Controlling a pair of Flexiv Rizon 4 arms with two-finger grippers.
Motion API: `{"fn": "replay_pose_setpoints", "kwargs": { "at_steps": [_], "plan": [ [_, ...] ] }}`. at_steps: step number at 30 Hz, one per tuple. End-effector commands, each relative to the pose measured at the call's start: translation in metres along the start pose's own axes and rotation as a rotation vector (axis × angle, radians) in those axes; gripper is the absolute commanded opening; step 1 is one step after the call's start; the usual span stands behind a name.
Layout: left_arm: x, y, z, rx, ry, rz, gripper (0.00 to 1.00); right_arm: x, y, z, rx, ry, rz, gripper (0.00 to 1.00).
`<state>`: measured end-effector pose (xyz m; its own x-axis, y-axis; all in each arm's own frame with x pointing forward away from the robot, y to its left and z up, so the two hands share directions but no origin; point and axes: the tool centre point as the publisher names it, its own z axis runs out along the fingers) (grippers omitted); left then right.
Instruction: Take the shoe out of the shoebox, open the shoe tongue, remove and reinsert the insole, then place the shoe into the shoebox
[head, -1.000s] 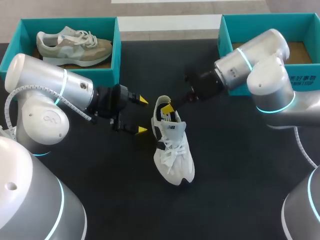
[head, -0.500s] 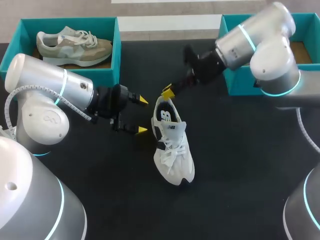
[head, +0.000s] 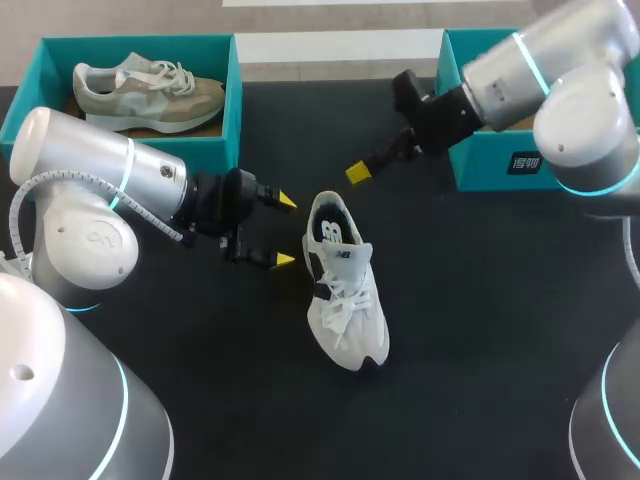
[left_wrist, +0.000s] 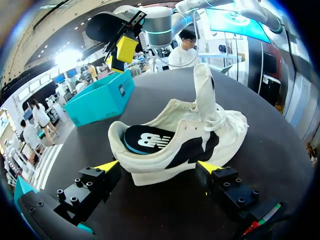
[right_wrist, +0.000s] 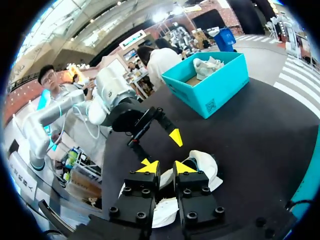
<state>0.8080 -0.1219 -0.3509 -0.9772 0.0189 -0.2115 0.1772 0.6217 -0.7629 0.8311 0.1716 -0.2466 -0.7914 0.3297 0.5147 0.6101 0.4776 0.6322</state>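
Note:
A white shoe (head: 343, 290) with black side panels lies on the dark table, heel towards the far side, tongue raised. A dark insole (left_wrist: 145, 141) shows inside it. My left gripper (head: 282, 231) stands open just left of the heel; in the left wrist view the shoe (left_wrist: 175, 142) sits just ahead of its spread fingers (left_wrist: 158, 166). My right gripper (head: 358, 171) hangs above the table behind the heel, apart from the shoe. Its fingers (right_wrist: 166, 167) stand almost together with a narrow gap and nothing between them. The shoe (right_wrist: 202, 167) lies below them.
A teal shoebox (head: 232, 90) at the back left holds a beige-grey shoe (head: 150, 95). A second teal shoebox (head: 470, 165) stands at the back right, partly behind my right arm. Bare dark tabletop lies in front of and right of the white shoe.
My right gripper rose out of the shoe's heel opening, drew back towards the right shoebox and narrowed its fingers. The left arm and the shoe stayed put.

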Motion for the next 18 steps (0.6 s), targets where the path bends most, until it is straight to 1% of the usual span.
{"fn": "replay_pose_setpoints", "kwargs": {
  "at_steps": [1,2,4,6,8,10,11,13,15,18],
  "plan": [
    [-0.002,-0.003,-0.011,0.010,0.014,0.009,1.00,0.012,-0.014,-0.009,-0.058,-0.155,0.047,0.00],
    [-0.003,-0.004,-0.016,0.011,0.014,0.013,1.00,0.010,-0.015,-0.007,-0.061,-0.169,0.067,0.00],
    [-0.006,-0.006,-0.026,0.014,0.017,0.036,1.00,0.007,-0.017,-0.001,-0.028,-0.215,0.109,0.00],
    [-0.011,-0.008,-0.035,0.017,0.016,0.039,1.00,0.004,-0.017,0.003,-0.036,-0.268,0.130,0.00],
    [-0.015,-0.010,-0.043,0.019,0.032,0.064,1.00,0.002,-0.017,0.006,-0.015,-0.337,0.177,0.00],
    [-0.018,-0.011,-0.049,0.003,0.038,0.086,1.00,0.001,-0.018,0.008,-0.020,-0.418,0.219,0.00],
    [-0.020,-0.012,-0.052,-0.003,0.039,0.094,1.00,0.000,-0.019,0.008,-0.024,-0.473,0.223,0.00],
    [-0.025,-0.013,-0.057,-0.019,0.034,0.100,1.00,0.000,-0.020,0.010,-0.014,-0.540,0.235,0.00],
    [-0.028,-0.013,-0.062,-0.034,0.024,0.107,1.00,-0.001,-0.021,0.013,0.013,-0.575,0.243,0.00],
    [-0.033,-0.013,-0.073,-0.015,0.020,0.107,1.00,0.000,-0.021,0.020,0.065,-0.635,0.244,0.00]
  ]
}}
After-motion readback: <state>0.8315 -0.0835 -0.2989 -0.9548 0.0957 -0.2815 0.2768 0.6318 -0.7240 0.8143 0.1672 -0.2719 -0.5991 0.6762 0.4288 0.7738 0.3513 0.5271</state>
